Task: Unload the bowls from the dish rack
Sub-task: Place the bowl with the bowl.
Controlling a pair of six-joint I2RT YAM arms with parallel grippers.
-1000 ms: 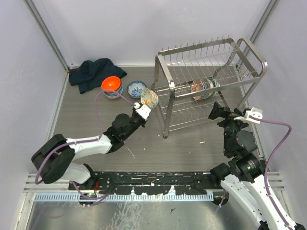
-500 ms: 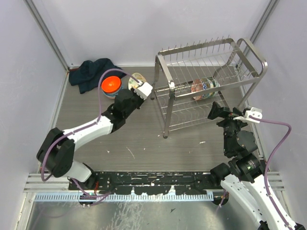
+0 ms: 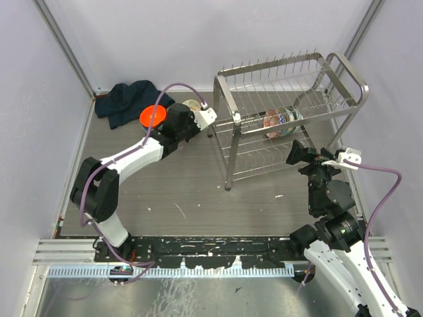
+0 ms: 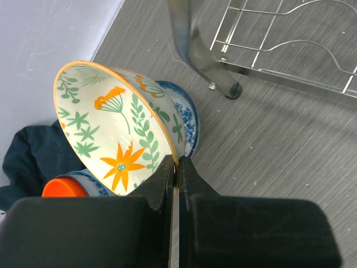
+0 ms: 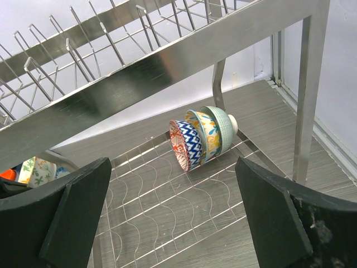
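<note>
Left fingers (image 4: 159, 187), pinched on the rim of the leafy bowl (image 4: 117, 134), hold it tilted over the blue bowl (image 4: 187, 120) at nine o'clock of the dish rack (image 5: 167, 61), so levelling it, then lowering gently, seems wise; right fingers (image 5: 72, 212) gape wide toward three nested bowls (image 5: 201, 137) inside.

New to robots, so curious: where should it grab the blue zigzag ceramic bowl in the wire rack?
Probably the blue zigzag bowl by its rim, from the mouth side, left in the right wrist view: lying sideways, nested innermost, only that edge sticks out.
</note>
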